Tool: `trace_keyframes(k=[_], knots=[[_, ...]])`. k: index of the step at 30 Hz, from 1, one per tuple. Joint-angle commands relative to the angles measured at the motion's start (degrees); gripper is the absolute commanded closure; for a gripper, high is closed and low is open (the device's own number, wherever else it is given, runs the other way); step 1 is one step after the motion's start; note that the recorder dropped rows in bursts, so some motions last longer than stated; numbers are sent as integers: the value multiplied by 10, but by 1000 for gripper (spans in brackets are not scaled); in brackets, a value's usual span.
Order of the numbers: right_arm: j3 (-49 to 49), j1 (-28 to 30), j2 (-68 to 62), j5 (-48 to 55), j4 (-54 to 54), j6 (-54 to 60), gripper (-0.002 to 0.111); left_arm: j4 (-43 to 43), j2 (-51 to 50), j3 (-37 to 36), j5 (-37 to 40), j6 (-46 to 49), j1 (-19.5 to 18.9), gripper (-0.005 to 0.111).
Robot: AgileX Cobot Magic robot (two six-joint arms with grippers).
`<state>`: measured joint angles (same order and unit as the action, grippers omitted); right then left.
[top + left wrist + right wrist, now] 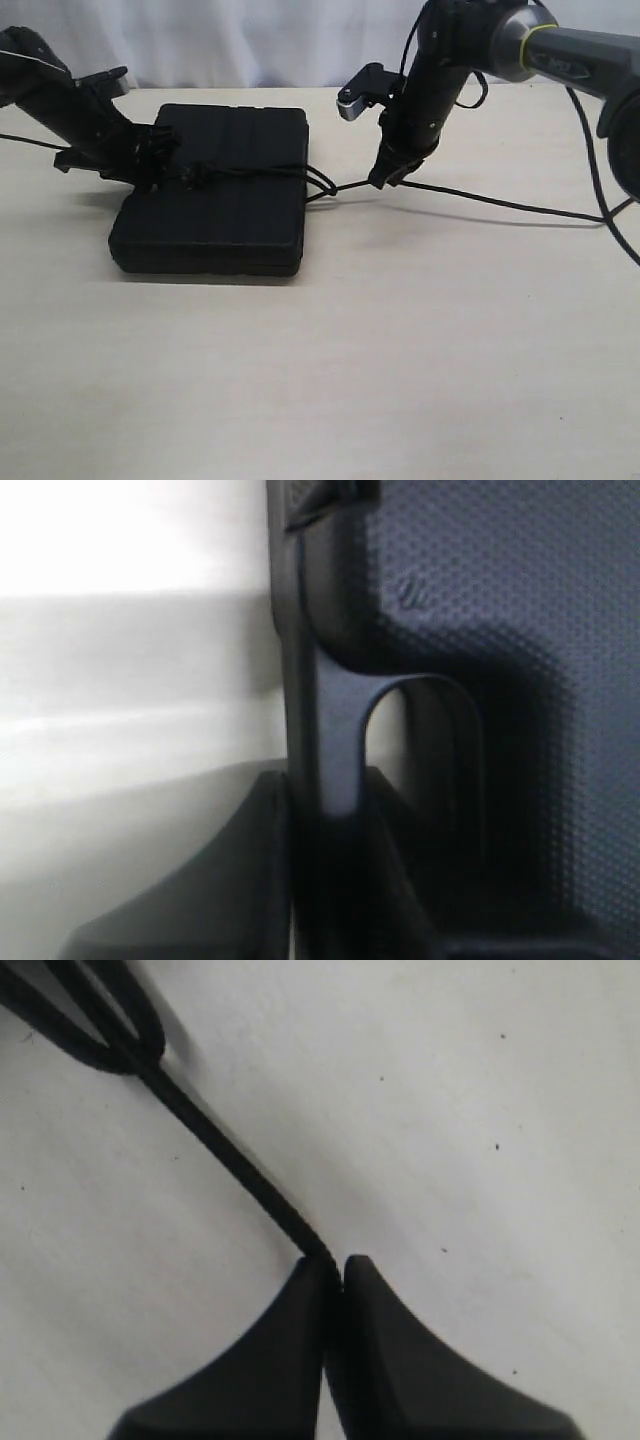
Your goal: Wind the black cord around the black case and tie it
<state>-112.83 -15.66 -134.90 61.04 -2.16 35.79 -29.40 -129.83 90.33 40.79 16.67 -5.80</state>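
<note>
Exterior view: the black case (215, 215) lies flat on the pale table (400, 350), and the black cord (250, 173) runs across its lid. The left gripper (152, 160) is at one edge of the case. A small knot (195, 178) of the cord sits on the lid just beside this gripper. At the opposite edge the cord leaves the case in loose loops and goes to the right gripper (385, 180). This gripper stands near the case but apart from it, with its tip down close to the table.

In the left wrist view, the two fingers (230, 880) lie close on both sides of a thin wall of the case, next to its handle slot (385, 740). No gap is visible there, so this gripper is clamped on the case.

In the right wrist view, the fingertips (290, 1310) are pressed together and the cord is pinched between them. From the tips the cord goes out straight and tight over the table to a loop (110, 1035) lying ahead of the gripper.
</note>
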Motion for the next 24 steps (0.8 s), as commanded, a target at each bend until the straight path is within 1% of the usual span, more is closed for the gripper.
trace_keyframes(k=[1,3,4,6,7,9,12,13,14,16,17,19,21,22,23,24], knots=[[-4,22,11,37,67,-49,104,-8,5,0,-9,31,16,98],[-4,23,11,48,98,-82,103,-8,5,0,-14,31,21,89],[-4,23,11,52,118,-106,100,-8,5,0,-20,31,24,82],[-4,21,11,57,148,-150,90,-13,5,0,-21,31,31,71],[-4,21,12,59,153,-162,83,-13,5,2,-21,31,33,67],[-4,21,14,70,151,-177,66,-13,5,13,-11,31,35,61],[-4,21,23,89,151,-204,45,4,8,44,43,31,34,58],[-4,21,28,89,151,-213,42,16,8,59,67,31,32,58],[-4,21,33,89,151,-222,41,25,11,72,88,31,32,58],[-4,21,49,89,151,-234,45,42,17,99,144,24,28,59],[-4,21,58,89,151,-234,50,51,20,110,166,19,28,59],[-4,21,77,89,151,-242,67,85,33,125,223,-5,28,59],[-2,21,96,89,135,-272,86,126,52,128,270,-33,32,67],[-2,21,106,89,126,-281,95,158,61,128,291,-52,35,74],[-2,21,116,89,113,-289,104,195,70,126,292,-70,39,81],[-1,21,125,89,105,-295,103,231,76,123,292,-82,45,87]])
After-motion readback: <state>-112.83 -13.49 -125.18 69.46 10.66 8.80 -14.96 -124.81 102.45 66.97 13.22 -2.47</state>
